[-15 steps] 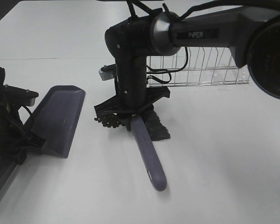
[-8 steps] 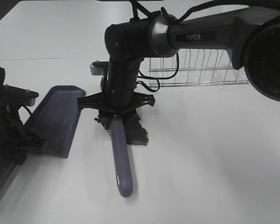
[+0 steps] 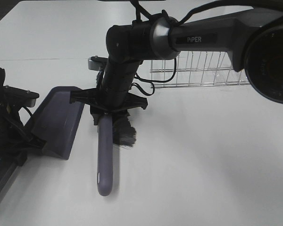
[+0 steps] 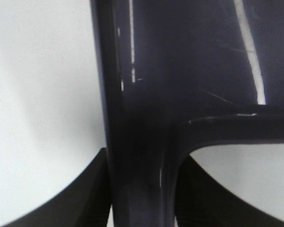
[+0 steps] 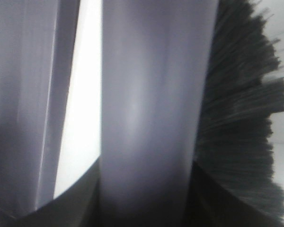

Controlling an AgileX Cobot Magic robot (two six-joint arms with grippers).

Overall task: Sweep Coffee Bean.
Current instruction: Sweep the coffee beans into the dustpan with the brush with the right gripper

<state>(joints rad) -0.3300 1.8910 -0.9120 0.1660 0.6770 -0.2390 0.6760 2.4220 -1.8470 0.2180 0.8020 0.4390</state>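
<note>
Beside the dark purple plastic dustpan [image 3: 56, 120], seen from above, the purple-handled, black-bristled brush [image 3: 105, 160] stands at its lip. No coffee bean shows, probably hidden under the bristles, and the pan looks bare, so I'd say the final push remains.

Left wrist: the left fingers [image 4: 75, 203] pinch the dustpan's handle.

Right wrist: the right fingers [image 5: 75, 203] clamp the brush, just beside the dustpan.

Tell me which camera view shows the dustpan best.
Exterior high: the dustpan shows with its whole tray. The left wrist view gives only a close-up of part of its tray and handle; the right wrist view, only a blurred strip.
</note>
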